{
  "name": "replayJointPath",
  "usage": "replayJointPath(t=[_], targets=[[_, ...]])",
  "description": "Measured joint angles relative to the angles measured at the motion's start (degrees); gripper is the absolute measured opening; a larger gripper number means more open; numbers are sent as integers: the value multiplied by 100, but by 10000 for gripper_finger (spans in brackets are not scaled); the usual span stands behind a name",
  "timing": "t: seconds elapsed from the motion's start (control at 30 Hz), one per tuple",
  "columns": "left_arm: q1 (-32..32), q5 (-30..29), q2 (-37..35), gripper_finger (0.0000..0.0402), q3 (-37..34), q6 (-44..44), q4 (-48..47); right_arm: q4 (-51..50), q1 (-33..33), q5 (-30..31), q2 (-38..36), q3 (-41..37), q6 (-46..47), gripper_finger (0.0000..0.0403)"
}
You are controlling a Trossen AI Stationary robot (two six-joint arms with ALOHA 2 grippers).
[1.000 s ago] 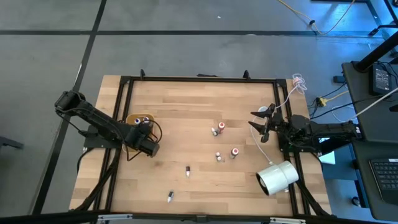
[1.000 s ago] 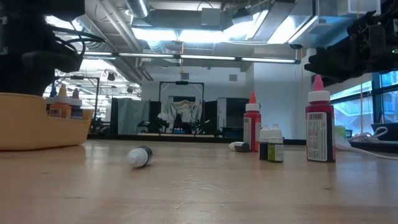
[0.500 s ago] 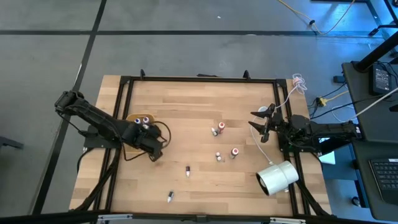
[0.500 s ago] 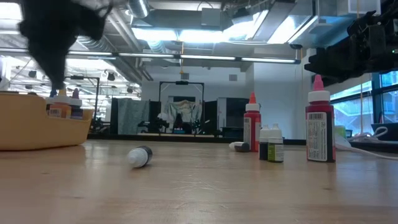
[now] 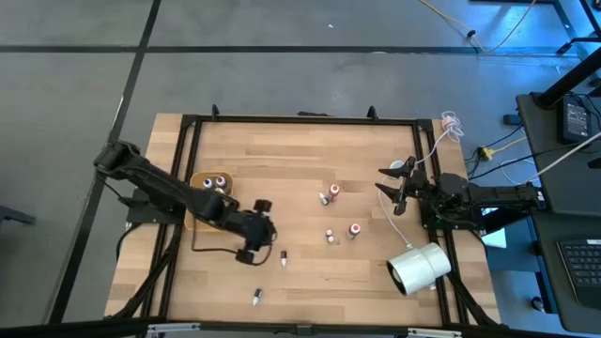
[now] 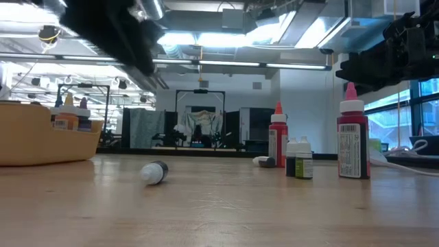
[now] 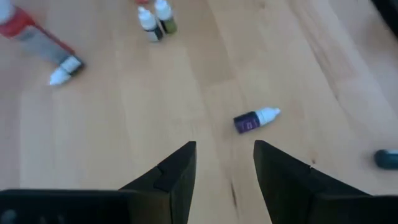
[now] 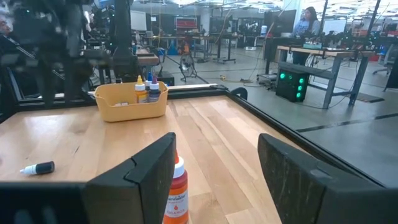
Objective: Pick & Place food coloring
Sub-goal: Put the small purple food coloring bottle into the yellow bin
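Several small food coloring bottles are on the wooden table: two stand at mid table (image 5: 333, 190), two more nearer (image 5: 353, 229), one purple with a white cap lies on its side (image 5: 284, 255) (image 7: 255, 118), and another lies near the front edge (image 5: 256, 298). A few stand in the tan tray (image 5: 195, 178) (image 6: 41, 134). My left gripper (image 5: 263, 232) (image 7: 224, 165) hangs open and empty above the table, just left of the lying purple bottle. My right gripper (image 5: 390, 185) (image 8: 214, 165) waits open at the table's right side.
A large white cylinder (image 5: 420, 268) lies at the front right. A black metal frame (image 5: 300, 119) runs round the table. An orange bottle (image 8: 177, 186) stands just ahead of my right gripper. White cables (image 5: 427, 150) lie at the far right corner.
My left gripper has moved from over the tan tray toward the table's right and near edges, ending close to the lying purple bottle. The bottles and the tray have not moved.
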Motion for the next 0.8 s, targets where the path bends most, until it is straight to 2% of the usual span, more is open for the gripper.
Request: replayJointPath(t=[0.2, 0.33, 0.5, 0.63, 0.8], targets=[[213, 515, 1036, 153, 596, 873, 59, 0, 0, 0, 0, 1, 4, 229], [278, 593, 1678, 156, 1131, 1596, -24, -1, 0, 0, 0, 1, 4, 229], [285, 609, 2258, 155, 1524, 2052, -43, -2, 0, 0, 2, 2, 7, 229], [263, 657, 2400, 153, 1604, 2242, -236, 0, 0, 0, 2, 2, 7, 229], [260, 1162, 2407, 157, 1609, 2122, -318, -1, 0, 0, 2, 1, 6, 229]])
